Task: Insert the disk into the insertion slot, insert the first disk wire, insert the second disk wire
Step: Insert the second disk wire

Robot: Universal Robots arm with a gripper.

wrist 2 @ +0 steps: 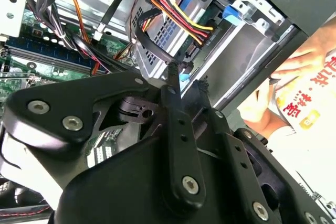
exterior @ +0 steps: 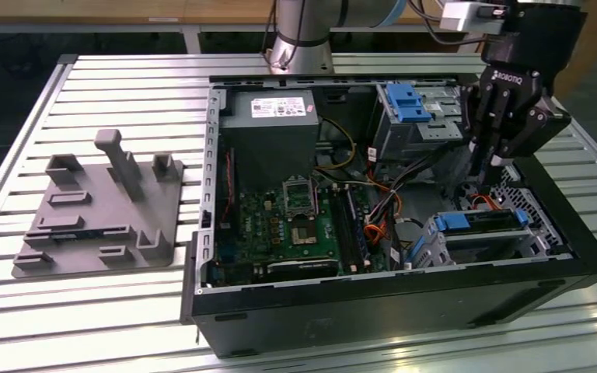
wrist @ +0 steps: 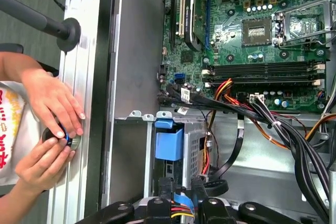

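**Disk in, plug gripped**

The disk (exterior: 482,221) lies in its slot (exterior: 488,245) at the case's (exterior: 382,299) corner, on the exterior view's right. The gripper (exterior: 490,165) hangs above it, fingers pinched on a wire plug (wrist 2: 177,71).

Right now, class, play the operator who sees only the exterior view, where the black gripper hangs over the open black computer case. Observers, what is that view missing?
Observer: In the first wrist view the black gripper is shut on a plug trailing a black cable.
Operator: Anybody beside the case?
Observer: Yes, a person's two hands hold a small round object on the slatted metal table there.
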